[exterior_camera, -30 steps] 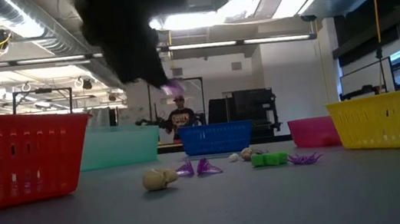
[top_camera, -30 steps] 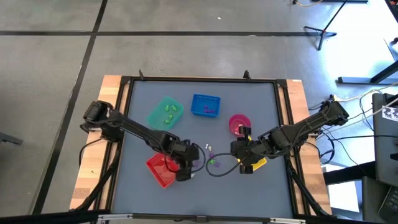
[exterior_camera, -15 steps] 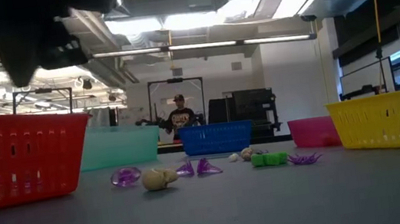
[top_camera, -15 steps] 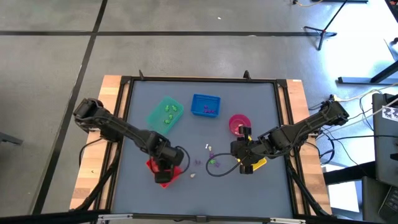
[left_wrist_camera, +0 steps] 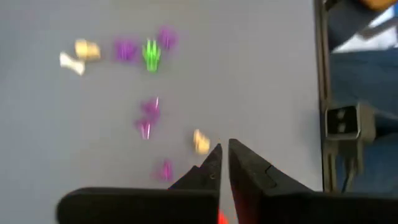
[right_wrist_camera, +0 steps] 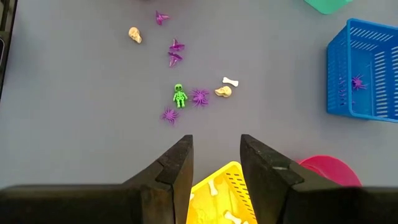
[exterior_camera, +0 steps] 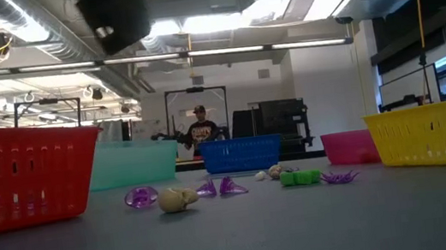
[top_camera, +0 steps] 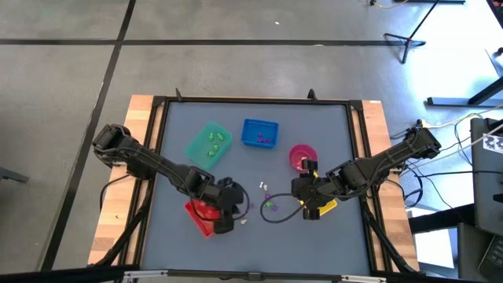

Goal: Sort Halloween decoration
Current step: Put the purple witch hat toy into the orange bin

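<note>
From where I stand, the left gripper [top_camera: 222,226] hangs over the near edge of the red tray [top_camera: 196,214], at the left front of the grey worktop [top_camera: 314,149]. Its fingers [left_wrist_camera: 245,168] are drawn almost together, only a thin slit between them, and I see nothing caught in them. The right gripper [top_camera: 309,206] waits on the other side, over the yellow tray [right_wrist_camera: 219,193], its fingers [right_wrist_camera: 264,168] standing apart with nothing between them; a few pale bones lie in that tray below them.

The Halloween decoration [right_wrist_camera: 180,94] is mostly loose in the middle of the worktop, between the two arms. In the right wrist view, a green skeleton figure lies beside a purple spider [right_wrist_camera: 200,96], with another purple spider [right_wrist_camera: 170,115] just beside them. A pale skull [right_wrist_camera: 223,91] and a small bone [right_wrist_camera: 231,81] lie close by, two purple pointed pieces [right_wrist_camera: 175,52] lie a little apart from the skeleton, and a second skull [right_wrist_camera: 134,34] with one more purple piece [right_wrist_camera: 161,17] lies farther toward the left arm.

From table height a round purple trinket [exterior_camera: 140,196] rests just beside a pale skull [exterior_camera: 177,199], near the red tray.

Farther back stand a teal tray [top_camera: 209,144] with green pieces in it, a blue tray [top_camera: 260,132] with purple ones, and a pink bowl [top_camera: 302,156].

Beyond the worktop a person [exterior_camera: 200,128] stands among equipment.
</note>
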